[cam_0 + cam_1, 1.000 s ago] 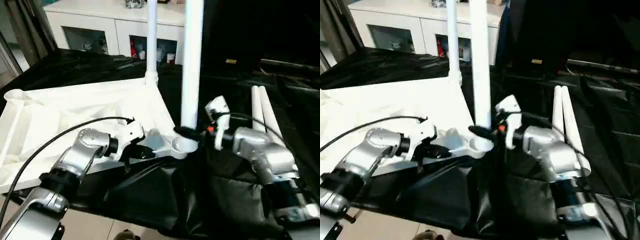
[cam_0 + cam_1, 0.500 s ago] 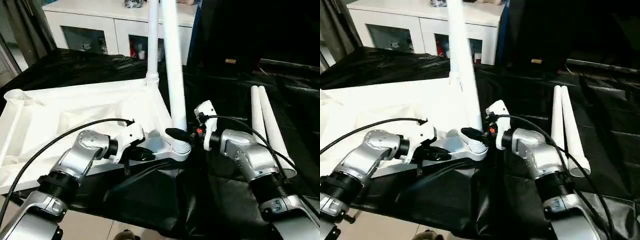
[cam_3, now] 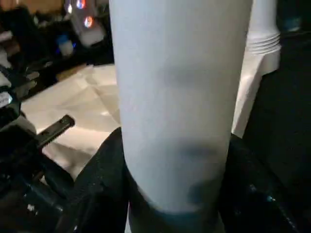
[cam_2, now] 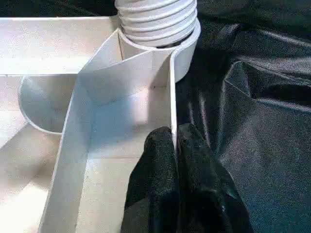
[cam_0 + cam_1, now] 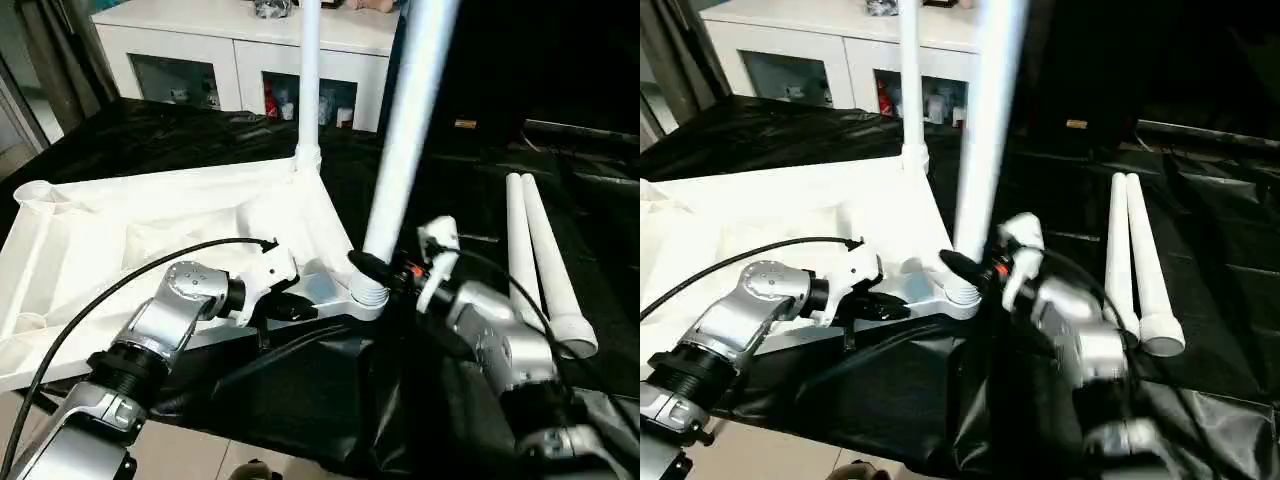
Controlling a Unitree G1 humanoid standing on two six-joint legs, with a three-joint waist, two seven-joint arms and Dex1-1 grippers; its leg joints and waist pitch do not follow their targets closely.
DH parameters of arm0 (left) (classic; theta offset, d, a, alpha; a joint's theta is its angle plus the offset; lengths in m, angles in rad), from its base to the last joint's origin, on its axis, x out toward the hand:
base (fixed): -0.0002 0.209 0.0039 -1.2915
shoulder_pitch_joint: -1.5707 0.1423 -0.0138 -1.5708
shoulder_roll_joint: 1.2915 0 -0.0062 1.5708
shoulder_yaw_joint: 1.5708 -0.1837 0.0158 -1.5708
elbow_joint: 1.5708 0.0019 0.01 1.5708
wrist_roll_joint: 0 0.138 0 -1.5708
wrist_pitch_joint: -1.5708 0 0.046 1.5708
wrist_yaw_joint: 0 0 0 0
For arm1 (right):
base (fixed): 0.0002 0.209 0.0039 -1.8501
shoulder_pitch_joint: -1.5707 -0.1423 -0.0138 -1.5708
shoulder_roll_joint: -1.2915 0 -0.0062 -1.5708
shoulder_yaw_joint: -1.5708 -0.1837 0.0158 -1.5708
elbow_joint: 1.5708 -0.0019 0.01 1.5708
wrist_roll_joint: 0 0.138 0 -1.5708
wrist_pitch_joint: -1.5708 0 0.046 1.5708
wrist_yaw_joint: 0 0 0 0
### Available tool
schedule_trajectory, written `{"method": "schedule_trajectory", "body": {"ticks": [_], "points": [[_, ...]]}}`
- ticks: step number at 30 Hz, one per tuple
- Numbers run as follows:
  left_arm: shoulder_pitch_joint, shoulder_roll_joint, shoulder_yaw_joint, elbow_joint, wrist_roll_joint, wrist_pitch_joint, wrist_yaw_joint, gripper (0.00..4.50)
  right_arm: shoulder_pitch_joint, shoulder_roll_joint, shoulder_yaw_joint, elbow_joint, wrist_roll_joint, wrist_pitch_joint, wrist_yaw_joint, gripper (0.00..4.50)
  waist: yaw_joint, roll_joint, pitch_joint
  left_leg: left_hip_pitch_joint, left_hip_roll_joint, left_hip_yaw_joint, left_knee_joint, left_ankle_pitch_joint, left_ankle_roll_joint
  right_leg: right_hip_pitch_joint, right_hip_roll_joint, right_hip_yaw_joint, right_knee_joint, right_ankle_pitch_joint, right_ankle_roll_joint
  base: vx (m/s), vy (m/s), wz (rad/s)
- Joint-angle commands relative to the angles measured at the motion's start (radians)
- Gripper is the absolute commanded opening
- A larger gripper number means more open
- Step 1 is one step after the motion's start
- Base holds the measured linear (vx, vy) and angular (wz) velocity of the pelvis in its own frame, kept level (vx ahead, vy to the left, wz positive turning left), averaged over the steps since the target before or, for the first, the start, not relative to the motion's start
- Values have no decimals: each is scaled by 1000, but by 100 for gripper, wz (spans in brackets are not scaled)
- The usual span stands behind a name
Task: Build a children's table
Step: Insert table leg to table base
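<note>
The children's table is in parts on black cloth. Its white tabletop [image 5: 150, 230] lies underside up. One white leg [image 5: 308, 80] stands upright in the far corner socket. A second leg [image 5: 400, 150] has its threaded end [image 4: 158, 22] in the near right corner socket [image 5: 368, 295] and leans to the right. My right gripper [image 5: 375, 268] is shut around this leg [image 3: 175, 97] just above the socket. My left gripper [image 5: 300, 310] is shut on the tabletop's thin rim wall [image 4: 172, 116] beside that socket, with one black finger [image 4: 155, 160] on each side.
Two more white legs [image 5: 540, 260] lie side by side on the cloth at the right. A white cabinet [image 5: 200, 60] with glass doors stands behind the table. The cloth [image 5: 330, 400] hangs over the near edge, with floor below it.
The held leg stood upright, tipped to the left, and now leans right, its foot staying at the near corner socket. My right forearm has swung with it. The left gripper has kept its grip.
</note>
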Motion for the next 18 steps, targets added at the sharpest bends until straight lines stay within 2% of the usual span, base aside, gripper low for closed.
{"method": "schedule_trajectory", "body": {"ticks": [1, 5, 7, 8, 11, 12, 13, 15, 16, 18], "points": [[-33, -9, 34, -1, -29, -28, 5, 0, 38, -16, -38, 50, -23, -7, -37, 191, -9, 11, -70, 31, 69, -32, -81, -316, -23, 24, -108, 60, -100, -249, -187, 0, 0, 0], [-43, -12, 38, 15, -21, -34, 9, 0, 71, -8, -44, 64, -26, -50, -40, 191, -6, 12, -70, 32, 68, -32, -82, -324, -21, 25, -109, 60, -101, -261, -188, 0, 0, 0], [-47, -12, 41, 21, -16, -36, 6, 0, 94, -22, -18, 53, -53, -54, -28, 191, -6, 12, -70, 31, 69, -34, -83, -326, -22, 26, -110, 60, -101, -265, -188, 0, 0, 0], [-47, -12, 41, 21, -16, -36, 6, 0, 94, -22, -18, 53, -53, -54, -28, 191, -6, 12, -69, 34, 70, -34, -84, -341, -24, 23, -110, 61, -102, -277, -186, 0, 0, 0], [-49, -11, 42, 25, -14, -38, 6, 0, 100, -44, 12, 50, -79, -56, -8, 191, -6, 11, -69, 29, 69, -34, -85, -331, -21, 26, -110, 61, -101, -266, -184, 0, 0, 0], [-51, -11, 42, 29, -13, -40, 6, 0, 106, -52, 22, 42, -85, -57, 5, 191, -6, 6, -68, 29, 68, -33, -85, -329, -18, 26, -110, 61, -103, -270, -183, 0, 0, 0], [-51, -11, 42, 31, -12, -41, 7, 0, 112, -56, 27, 35, -87, -57, 12, 191, -4, 8, -68, 29, 68, -33, -84, -325, -16, 25, -111, 62, -103, -279, -181, 0, 0, 0], [-52, -12, 43, 34, -12, -43, 9, 0, 122, -51, 17, 29, -78, -64, 5, 191, -4, 8, -67, 30, 69, -33, -84, -327, -13, 24, -111, 62, -105, -293, -177, 0, 0, 0], [-52, -12, 44, 34, -12, -43, 10, 0, 123, -49, 14, 30, -76, -65, 2, 191, -3, 1, -68, 29, 69, -33, -85, -319, -9, 25, -112, 62, -104, -297, -175, 0, 0, 0], [-52, -12, 46, 37, -10, -45, 9, 0, 129, -39, 0, 39, -66, -72, -23, 191, -4, 4, -66, 28, 69, -33, -86, -325, -8, 23, -112, 62, -107, -314, -172, 0, 0, 0]]}}
